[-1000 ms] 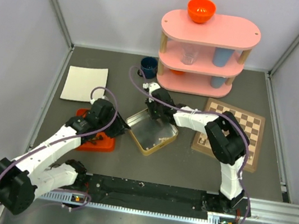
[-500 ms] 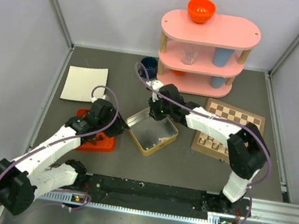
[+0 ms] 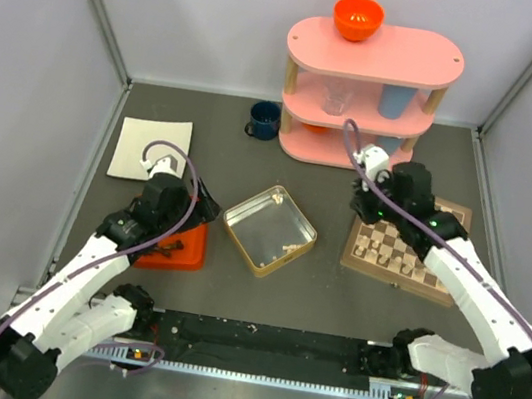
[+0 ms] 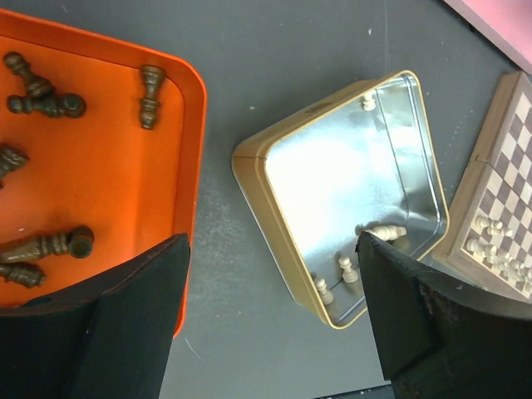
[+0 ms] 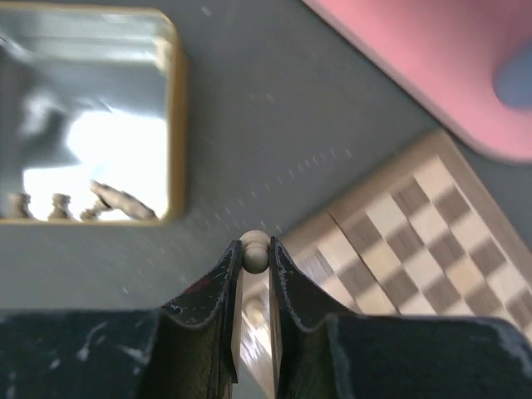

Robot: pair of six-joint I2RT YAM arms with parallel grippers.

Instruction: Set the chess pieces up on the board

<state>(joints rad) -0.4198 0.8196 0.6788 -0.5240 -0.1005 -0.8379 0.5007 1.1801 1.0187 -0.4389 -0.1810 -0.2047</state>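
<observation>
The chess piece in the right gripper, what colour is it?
The small wooden piece is pale cream; right wrist view.

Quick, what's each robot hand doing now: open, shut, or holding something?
Left gripper: open, holding nothing.
Right gripper: shut on a pale chess piece.

The right arm stretches over the chessboard, with its gripper above the board's far left corner. A few pale chess pieces stand near the board's near edge. The left arm holds its wrist over the orange tray. A square silver tin lies between tray and board. Behind them stands a pink shelf.
</observation>
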